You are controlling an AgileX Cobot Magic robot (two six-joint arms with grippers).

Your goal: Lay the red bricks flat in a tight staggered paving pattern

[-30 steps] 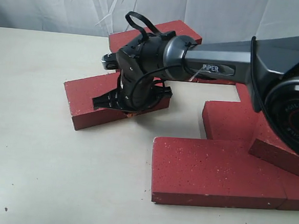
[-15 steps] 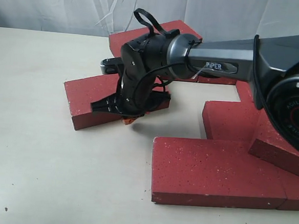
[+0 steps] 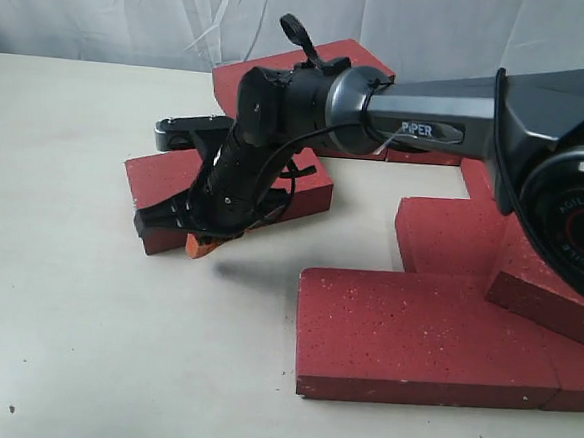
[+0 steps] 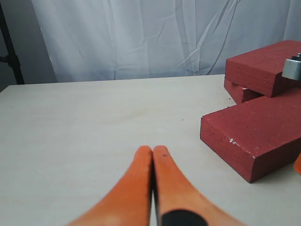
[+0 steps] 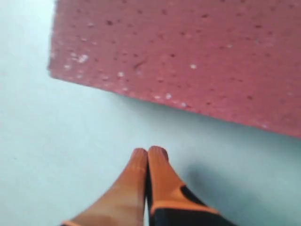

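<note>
A loose red brick (image 3: 162, 182) lies flat at the left of the middle, angled to the others. My right gripper (image 3: 201, 246) is shut and empty, its orange tips low over the table just in front of that brick's near long edge. The right wrist view shows the same brick (image 5: 188, 52) past the closed fingertips (image 5: 149, 152). Red bricks lie flat and close together at the front right (image 3: 424, 334) and behind them (image 3: 449, 235). Two more are stacked at the back (image 3: 318, 65). My left gripper (image 4: 153, 150) is shut and empty over bare table, left of the loose brick (image 4: 254, 129).
A white curtain (image 3: 136, 8) closes off the far side of the pale table (image 3: 84, 325). The right arm's grey forearm (image 3: 430, 108) spans over the gap between the back bricks and the laid group. A brick (image 3: 547, 297) lies tilted at the far right.
The right gripper has swung left and toward the camera, staying low by the loose brick's near edge. The brick has hardly shifted.
</note>
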